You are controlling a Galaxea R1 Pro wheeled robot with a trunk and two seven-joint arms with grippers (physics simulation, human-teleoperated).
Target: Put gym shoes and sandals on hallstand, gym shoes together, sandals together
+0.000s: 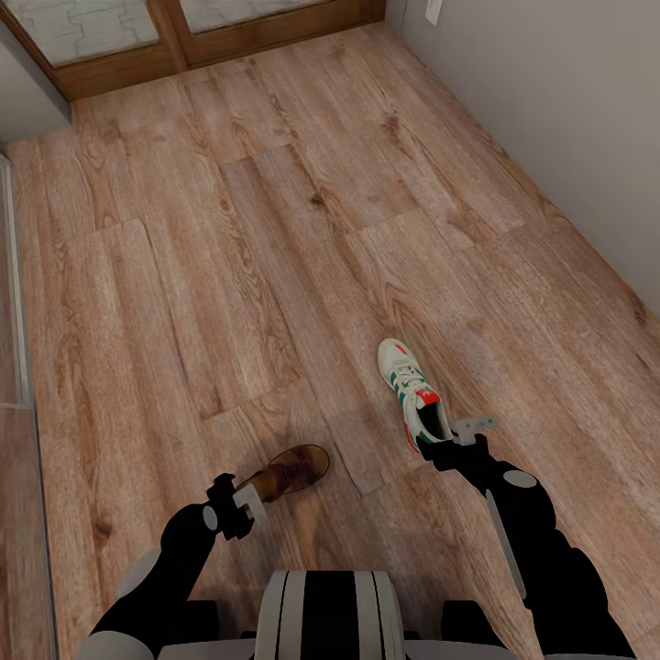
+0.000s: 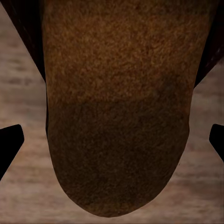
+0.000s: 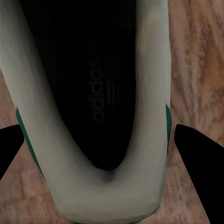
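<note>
The floor (image 1: 275, 229) looks like matt wood plank with strong grain and knots, and the door frame (image 1: 174, 46) at its far end is a darker, smoother wood. The sandal (image 2: 116, 116) has a mottled brown footbed — suede-like, grainy and dull — while the sneaker (image 3: 154, 93) shows smooth off-white leather-look sides and a dark, cloth-like lining with a faint printed brand name. The wall (image 1: 568, 110) is flat grey and matt — the arms (image 1: 550, 550) look like matt black plastic.
</note>
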